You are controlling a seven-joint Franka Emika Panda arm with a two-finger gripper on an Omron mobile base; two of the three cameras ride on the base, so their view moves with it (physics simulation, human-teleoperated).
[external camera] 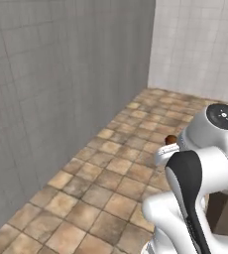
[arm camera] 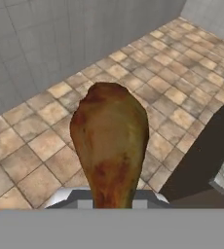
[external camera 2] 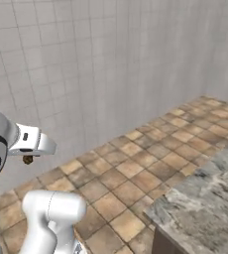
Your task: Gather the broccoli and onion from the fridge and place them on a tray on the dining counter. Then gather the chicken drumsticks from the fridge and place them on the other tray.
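a: what's around the stone countertop point(external camera 2: 205, 196)?

b: a floor point(external camera 2: 136, 168) of tan and brown square tiles runs from its edge out to a grey tiled wall point(external camera 2: 101, 64) on the far side.

a: anything under the countertop?

b: its side looks dark brown, shaded.

a: and the corner beyond the countertop?

b: the grey wall meets a paler, whiter tiled wall point(external camera: 195, 44) there. light is flat and even.
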